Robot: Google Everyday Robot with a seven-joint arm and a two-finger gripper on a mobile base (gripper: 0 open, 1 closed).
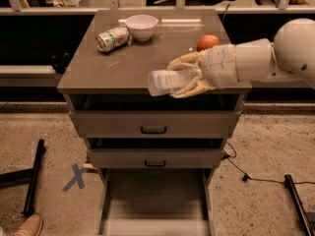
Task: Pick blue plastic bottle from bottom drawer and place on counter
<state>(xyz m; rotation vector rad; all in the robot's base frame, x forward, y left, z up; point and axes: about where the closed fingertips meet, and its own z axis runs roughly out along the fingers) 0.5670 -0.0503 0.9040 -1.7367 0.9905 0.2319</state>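
Note:
My gripper [183,76] comes in from the right and is shut on the blue plastic bottle [166,81], a clear bluish ribbed bottle held on its side. It hangs just above the front edge of the counter [118,65]. The bottom drawer [155,200] stands pulled open below, and its floor shows bare.
On the counter stand a white bowl [141,26] and a dented green-and-white can [112,38] at the back left, and an orange-red fruit [207,42] at the right, partly behind my arm. Two upper drawers with black handles [153,130] are closed. A blue tape X [75,177] marks the floor.

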